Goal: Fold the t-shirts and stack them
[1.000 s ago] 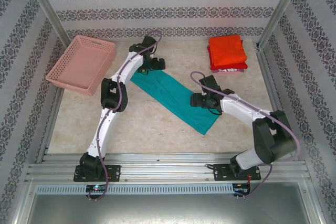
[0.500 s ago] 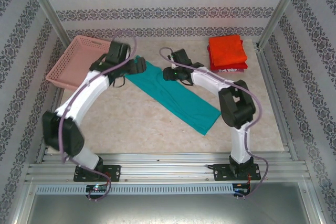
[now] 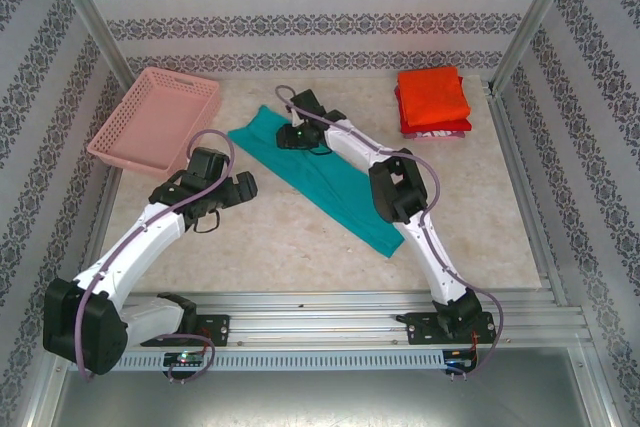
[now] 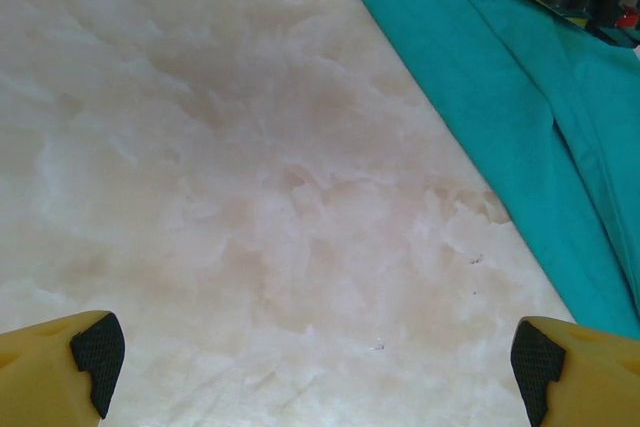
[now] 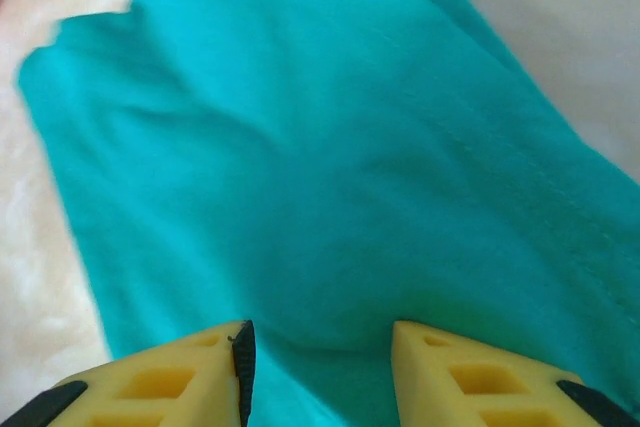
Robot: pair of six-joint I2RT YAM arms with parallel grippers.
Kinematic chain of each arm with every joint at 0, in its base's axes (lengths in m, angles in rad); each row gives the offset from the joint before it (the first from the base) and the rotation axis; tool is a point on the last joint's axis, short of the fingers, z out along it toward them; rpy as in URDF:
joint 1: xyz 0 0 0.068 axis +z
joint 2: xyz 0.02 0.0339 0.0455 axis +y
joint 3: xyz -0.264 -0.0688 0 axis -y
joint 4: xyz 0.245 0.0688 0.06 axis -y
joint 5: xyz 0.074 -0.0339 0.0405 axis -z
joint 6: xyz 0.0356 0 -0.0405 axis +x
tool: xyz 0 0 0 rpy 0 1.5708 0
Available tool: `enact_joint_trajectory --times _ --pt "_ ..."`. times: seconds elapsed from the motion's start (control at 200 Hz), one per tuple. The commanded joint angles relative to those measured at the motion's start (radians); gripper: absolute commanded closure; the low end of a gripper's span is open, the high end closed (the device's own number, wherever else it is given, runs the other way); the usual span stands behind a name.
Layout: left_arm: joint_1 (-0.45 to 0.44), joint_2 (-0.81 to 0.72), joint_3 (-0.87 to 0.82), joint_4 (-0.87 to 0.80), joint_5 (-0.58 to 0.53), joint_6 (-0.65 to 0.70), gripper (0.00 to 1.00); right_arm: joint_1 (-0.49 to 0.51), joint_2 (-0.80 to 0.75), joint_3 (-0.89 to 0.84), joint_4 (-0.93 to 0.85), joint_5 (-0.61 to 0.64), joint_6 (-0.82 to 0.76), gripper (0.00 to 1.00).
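A teal t-shirt (image 3: 335, 182), folded into a long strip, lies slantwise across the middle of the table. My right gripper (image 3: 289, 136) is down on the strip's far-left end. In the right wrist view its yellow fingers (image 5: 190, 372) stand partly apart, open, with smooth teal cloth (image 5: 320, 147) between and under them. My left gripper (image 3: 243, 187) hovers wide open over bare tabletop, just left of the strip; the teal edge (image 4: 520, 97) runs past its right side. Folded t-shirts (image 3: 432, 97) are stacked at the far right, orange-red on top.
A pink lattice basket (image 3: 155, 122) sits tilted at the far left. Metal posts and patterned walls ring the table, and an aluminium rail (image 3: 320, 322) runs along the near edge. Bare marble surface (image 4: 250, 167) lies under the left gripper.
The right gripper has travelled from the strip's lower-right part up to its far-left end, and its jaws have narrowed. The left gripper has pulled back from that end toward the near left.
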Motion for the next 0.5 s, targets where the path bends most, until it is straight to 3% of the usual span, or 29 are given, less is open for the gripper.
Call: enact_joint_trajectory --times 0.0,0.245,0.495 --pt "0.000 0.022 0.040 0.050 0.041 -0.021 0.00 -0.084 0.021 0.059 -0.137 0.013 0.066 0.58" --pt "-0.044 0.150 0.103 0.123 0.097 -0.004 0.00 -0.202 -0.026 0.020 -0.219 0.146 0.072 0.56" --pt "-0.200 0.296 0.178 0.271 0.041 0.117 0.01 -0.266 -0.229 -0.165 -0.149 0.146 0.040 0.49"
